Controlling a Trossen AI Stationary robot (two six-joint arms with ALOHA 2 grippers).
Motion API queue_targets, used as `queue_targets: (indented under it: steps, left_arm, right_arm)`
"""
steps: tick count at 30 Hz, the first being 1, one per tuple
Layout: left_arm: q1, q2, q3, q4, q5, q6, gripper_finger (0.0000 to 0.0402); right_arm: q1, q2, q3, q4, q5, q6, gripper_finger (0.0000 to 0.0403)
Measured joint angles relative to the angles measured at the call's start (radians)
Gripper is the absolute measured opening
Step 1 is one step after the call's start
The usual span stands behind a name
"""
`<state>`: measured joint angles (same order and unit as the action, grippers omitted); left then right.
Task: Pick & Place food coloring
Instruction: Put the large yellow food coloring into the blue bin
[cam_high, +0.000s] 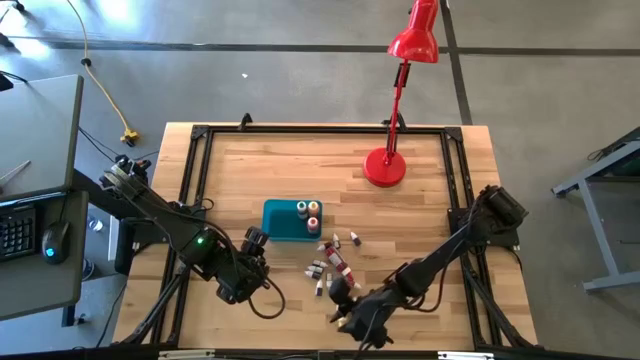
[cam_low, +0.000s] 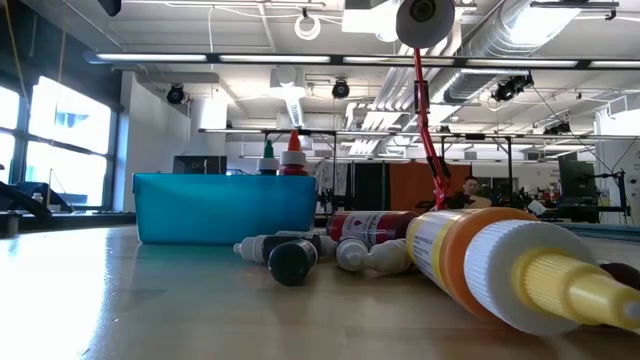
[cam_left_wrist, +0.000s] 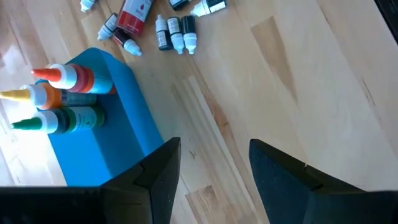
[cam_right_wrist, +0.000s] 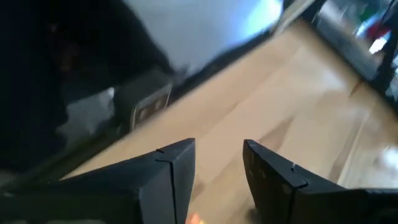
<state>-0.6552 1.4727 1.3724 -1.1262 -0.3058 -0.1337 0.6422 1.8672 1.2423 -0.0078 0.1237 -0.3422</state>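
A teal tub (cam_high: 283, 222) stands mid-table with three dropper bottles upright in it: red (cam_left_wrist: 71, 78), orange (cam_left_wrist: 37, 96) and green (cam_left_wrist: 59, 119). Several small bottles (cam_high: 333, 262) lie loose on the wood to its right, among them a bigger red one (cam_left_wrist: 134, 14). A large orange bottle with a yellow pointed cap (cam_low: 500, 262) lies on its side by the near edge. My left gripper (cam_left_wrist: 214, 171) is open and hovers beside the tub's near-left corner. My right gripper (cam_right_wrist: 219, 168) is open near the table's near edge (cam_high: 340, 297), with a speck of orange (cam_right_wrist: 194, 219) below its fingers.
A red desk lamp (cam_high: 388, 165) stands on its round base at the table's far right. A black frame (cam_high: 200, 135) runs along the table's edges. Bare wood (cam_high: 400, 225) lies between the lamp and the loose bottles. A desk with a keyboard and mouse (cam_high: 55, 240) stands off to the left.
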Motion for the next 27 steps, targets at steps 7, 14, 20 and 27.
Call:
queue_targets:
  steps: [7, 14, 20, 27]
  left_arm:
    - [0.0, 0.0, 0.0, 0.002, -0.044, -0.034, 0.0186]
    - [0.0, 0.0, 0.0, 0.001, -0.082, -0.085, 0.0186]
    - [0.0, 0.0, 0.0, 0.001, -0.136, -0.085, 0.0186]
    - [0.0, 0.0, 0.0, 0.003, -0.177, -0.124, 0.0186]
  right_arm:
    - [-0.023, 0.003, 0.0, -0.106, -0.076, 0.086, 0.0129]
    - [-0.042, 0.003, 0.0, -0.124, -0.178, -0.033, 0.0129]
    - [-0.042, 0.003, 0.0, -0.127, -0.159, -0.135, 0.0129]
    - [-0.06, 0.003, 0.0, -0.121, -0.179, -0.162, 0.0136]
